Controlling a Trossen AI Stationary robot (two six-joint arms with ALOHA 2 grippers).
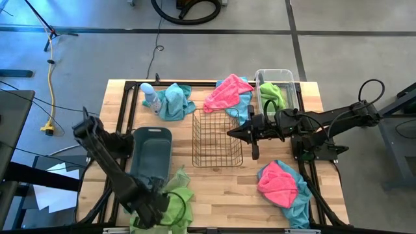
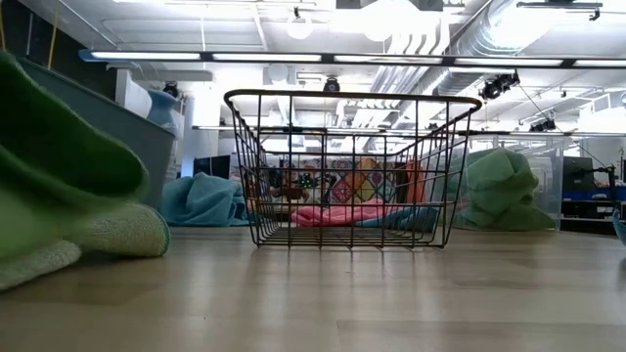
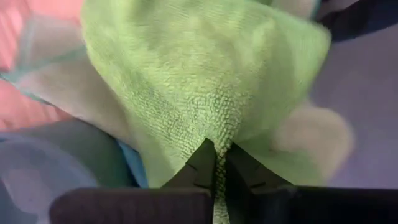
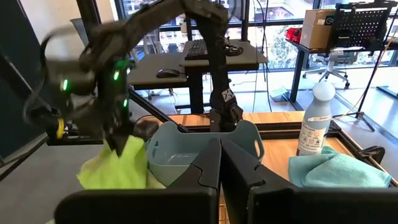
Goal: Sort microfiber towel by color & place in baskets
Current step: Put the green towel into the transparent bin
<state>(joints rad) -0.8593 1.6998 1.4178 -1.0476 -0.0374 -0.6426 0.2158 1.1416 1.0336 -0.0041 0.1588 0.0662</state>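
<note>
Left gripper (image 3: 216, 163) has its fingers pinched tight on a fold of the lime green fuzzy microfiber towel (image 1: 174, 198) at the table's near edge, beside the dark grey-blue oblong plastic tub (image 1: 151, 153). Cloth looks light, limp, grippy, so it'll drape and drag; a bunched ridge is the right hold. Right gripper (image 1: 235, 132) waits fingers together, empty, by the square copper wire mesh basket (image 1: 216, 138).

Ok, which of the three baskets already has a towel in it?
The clear plastic bin at the table's far right: a green towel sits inside. The wire basket and grey tub are empty.
</note>
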